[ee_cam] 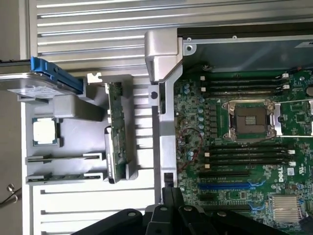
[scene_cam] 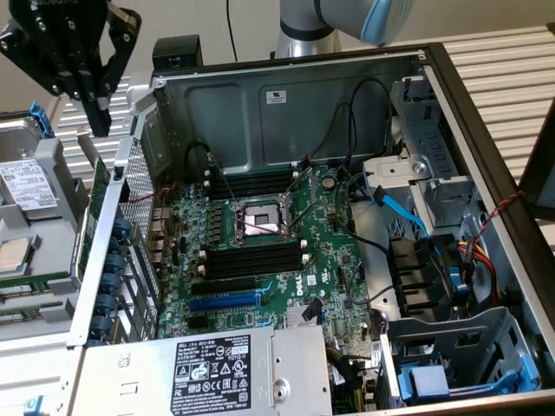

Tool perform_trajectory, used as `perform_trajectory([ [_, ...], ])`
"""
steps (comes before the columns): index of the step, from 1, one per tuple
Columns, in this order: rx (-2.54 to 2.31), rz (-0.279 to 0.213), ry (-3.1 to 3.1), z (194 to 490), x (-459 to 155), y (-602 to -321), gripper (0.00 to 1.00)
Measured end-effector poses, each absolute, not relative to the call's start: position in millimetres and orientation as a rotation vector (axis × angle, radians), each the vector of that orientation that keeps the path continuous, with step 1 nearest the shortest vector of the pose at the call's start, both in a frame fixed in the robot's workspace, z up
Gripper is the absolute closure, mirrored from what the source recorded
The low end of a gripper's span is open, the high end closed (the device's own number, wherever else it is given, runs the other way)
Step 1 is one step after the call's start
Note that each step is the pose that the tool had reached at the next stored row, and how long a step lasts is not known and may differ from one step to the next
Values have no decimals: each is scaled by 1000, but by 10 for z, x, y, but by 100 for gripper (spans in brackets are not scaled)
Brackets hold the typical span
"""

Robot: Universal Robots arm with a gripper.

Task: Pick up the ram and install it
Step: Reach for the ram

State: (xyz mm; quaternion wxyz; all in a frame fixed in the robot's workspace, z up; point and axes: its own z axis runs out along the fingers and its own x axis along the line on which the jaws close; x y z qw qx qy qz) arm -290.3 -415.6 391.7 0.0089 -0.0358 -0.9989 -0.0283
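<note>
The ram (ee_cam: 116, 125) is a narrow green stick standing on edge in a grey holder (ee_cam: 73, 147) outside the computer case. In the exterior view the ram (scene_cam: 97, 195) sits at the left, with a green card between it and the case's side wall. My black gripper (scene_cam: 98, 121) hangs above that holder, a little higher than the ram, and holds nothing. Its fingers appear shut together in the wrist view, where the gripper (ee_cam: 171, 193) lies over the case wall, apart from the ram. Black memory slots (scene_cam: 251, 260) (ee_cam: 247, 154) lie beside the processor socket (scene_cam: 258, 218).
The holder also carries a hard drive (ee_cam: 39, 85) with a blue clip and a processor chip (ee_cam: 45, 132). The open case (scene_cam: 286, 95) holds the green motherboard (ee_cam: 288, 122), a blue expansion slot (scene_cam: 224, 301), cables, drive bays at the exterior view's right and a power supply (scene_cam: 217, 373).
</note>
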Motion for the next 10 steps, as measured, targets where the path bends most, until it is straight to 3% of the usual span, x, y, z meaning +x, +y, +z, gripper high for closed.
perform_trajectory([
  [10,-112,-88,-3117,3897,-3358,-4182,89],
])
